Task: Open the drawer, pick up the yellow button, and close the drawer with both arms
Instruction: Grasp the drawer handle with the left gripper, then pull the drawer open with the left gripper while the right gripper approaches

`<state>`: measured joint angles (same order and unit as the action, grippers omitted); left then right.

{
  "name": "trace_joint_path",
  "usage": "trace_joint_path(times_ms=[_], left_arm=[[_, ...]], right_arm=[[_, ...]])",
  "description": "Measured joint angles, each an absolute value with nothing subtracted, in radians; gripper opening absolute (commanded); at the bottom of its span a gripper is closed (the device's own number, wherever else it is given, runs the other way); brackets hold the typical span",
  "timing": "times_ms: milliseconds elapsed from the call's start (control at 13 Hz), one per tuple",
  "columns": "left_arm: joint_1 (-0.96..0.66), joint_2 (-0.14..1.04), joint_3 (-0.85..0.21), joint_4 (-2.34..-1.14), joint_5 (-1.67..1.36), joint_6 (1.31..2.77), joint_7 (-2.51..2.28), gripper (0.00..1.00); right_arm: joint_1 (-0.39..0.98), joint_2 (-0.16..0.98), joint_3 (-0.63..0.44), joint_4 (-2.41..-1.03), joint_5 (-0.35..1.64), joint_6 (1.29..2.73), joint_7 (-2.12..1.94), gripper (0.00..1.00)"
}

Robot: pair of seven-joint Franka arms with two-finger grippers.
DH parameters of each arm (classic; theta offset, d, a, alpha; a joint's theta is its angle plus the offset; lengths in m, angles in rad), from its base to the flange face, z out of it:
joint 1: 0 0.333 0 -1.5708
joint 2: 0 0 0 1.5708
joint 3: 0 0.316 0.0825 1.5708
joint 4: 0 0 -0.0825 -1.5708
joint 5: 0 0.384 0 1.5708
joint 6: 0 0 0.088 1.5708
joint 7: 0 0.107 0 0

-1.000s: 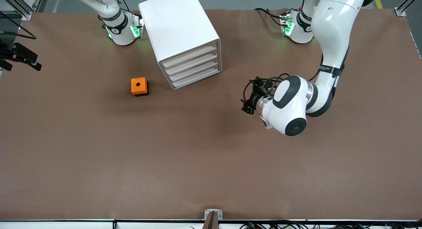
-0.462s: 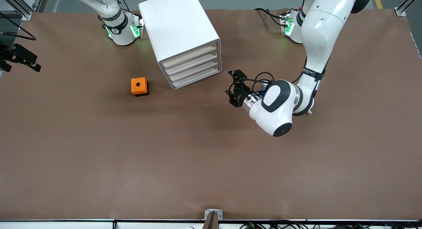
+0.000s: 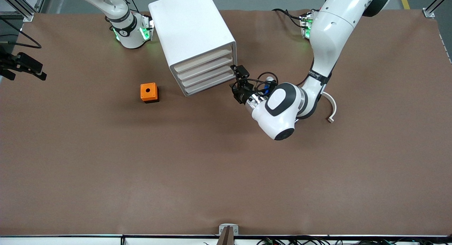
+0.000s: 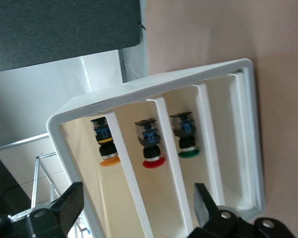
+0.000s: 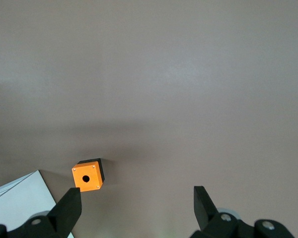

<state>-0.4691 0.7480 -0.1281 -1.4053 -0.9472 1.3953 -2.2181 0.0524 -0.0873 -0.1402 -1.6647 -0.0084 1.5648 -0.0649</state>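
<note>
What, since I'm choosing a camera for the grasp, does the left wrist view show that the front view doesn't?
Left wrist only: the button inside the drawer, a red button and a green button in the next two; the left gripper open facing the cabinet. Front only: the orange cube, the waiting right arm's base. Both: that cabinet's drawers.

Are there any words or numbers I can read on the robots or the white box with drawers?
None can be read.
Left arm: tiny black band marking, too small to read.
Right arm's base: a small round mark, too blurred to read.
Cabinet, orange cube, buttons: no writing shows.
</note>
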Motion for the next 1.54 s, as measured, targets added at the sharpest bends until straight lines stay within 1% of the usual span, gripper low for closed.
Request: trace_joint_path(times_ms=[154, 538, 692, 1077, 1154, 1385, 1538], left_arm=[[-0.490, 0.761, -0.131, -1.405, -0.952, 1.370, -2.258, 0.67], [-0.508, 0.803, -0.191, -1.405, -0.959, 1.331, -2.316, 0.57], [-0.523, 0.814, -0.198, -1.405, -0.961, 1.308, -2.330, 0.53], [-0.538, 0.821, -0.198, -1.409, -0.961, 1.295, -2.337, 0.26], [-0.538, 0.821, -0.198, -1.410, -0.961, 1.294, -2.337, 0.22], [-0.540, 0.821, -0.199, -1.412, -0.967, 1.293, -2.337, 0.15], [-0.540, 0.822, -0.198, -1.412, -0.972, 1.293, -2.337, 0.12]], right_arm=[[0.052, -0.053, -0.141, -1.661, -0.013, 1.569, -0.065, 1.00], [0.052, 0.076, -0.141, -1.615, -0.017, 1.618, -0.069, 1.00], [0.050, 0.098, -0.141, -1.606, -0.021, 1.627, -0.070, 1.00], [0.034, 0.147, -0.145, -1.606, -0.023, 1.649, -0.071, 1.00], [0.035, 0.151, -0.143, -1.606, -0.023, 1.648, -0.070, 1.00], [0.039, 0.153, -0.138, -1.606, -0.022, 1.646, -0.043, 1.00], [0.073, 0.153, -0.132, -1.605, -0.021, 1.642, 0.039, 1.00]])
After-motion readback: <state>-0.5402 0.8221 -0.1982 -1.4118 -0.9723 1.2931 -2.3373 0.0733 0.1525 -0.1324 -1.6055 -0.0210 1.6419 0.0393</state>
